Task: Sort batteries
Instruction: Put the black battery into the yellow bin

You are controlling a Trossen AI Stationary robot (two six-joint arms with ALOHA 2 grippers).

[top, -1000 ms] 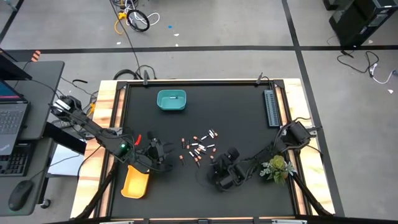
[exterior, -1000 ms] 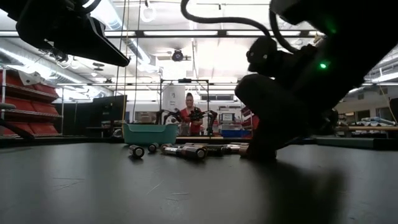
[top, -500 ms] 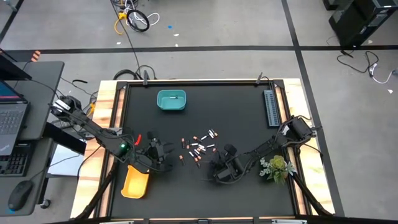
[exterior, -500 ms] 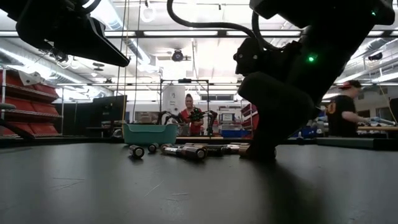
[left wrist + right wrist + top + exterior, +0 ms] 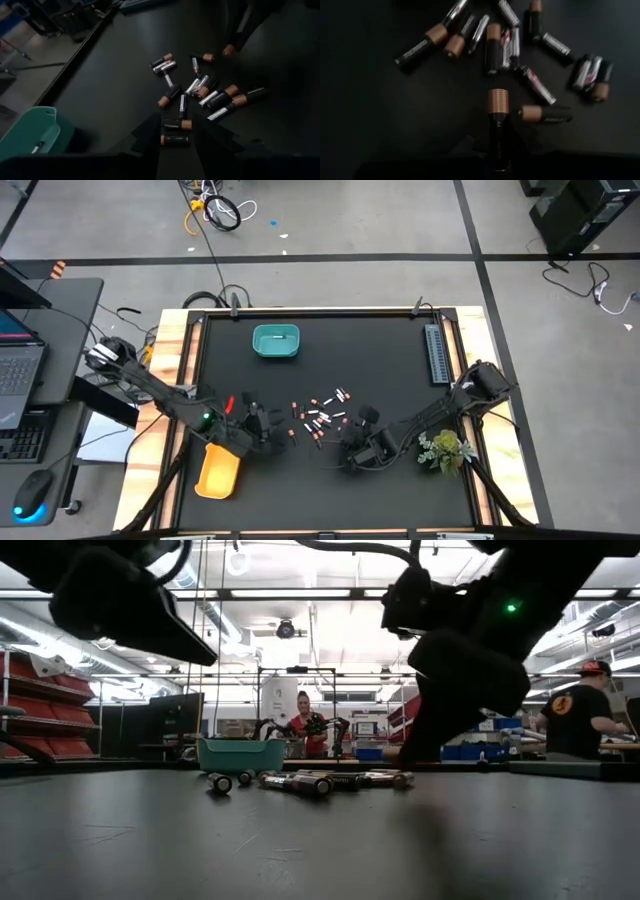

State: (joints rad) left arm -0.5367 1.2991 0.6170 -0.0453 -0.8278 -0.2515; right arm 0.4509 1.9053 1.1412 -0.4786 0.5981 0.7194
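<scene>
The batteries lie scattered on the black table's middle, some black with copper ends and some silver; they also show in the left wrist view and the right wrist view. My right gripper is just near-right of the pile, above the table, and is shut on one black battery with a copper end. My left gripper is open and hangs left of the pile, with the batteries showing beyond its fingers. The teal bin holds one battery. My right gripper pinches a black battery by its dark body between the two fingers, which lie along it. Its copper end sticks out forward past the fingertips. The low view shows the gripper clear of the table.
A yellow bin sits at the near-left, by the left arm. A grey ribbed strip lies along the right edge and a small plant stands at the near-right. People stand in the room beyond the table.
My right gripper has risen off the table beside the pile, where its fingers stood a second ago, and has shifted slightly toward the far edge and the pile. My left arm has moved a little toward the pile.
</scene>
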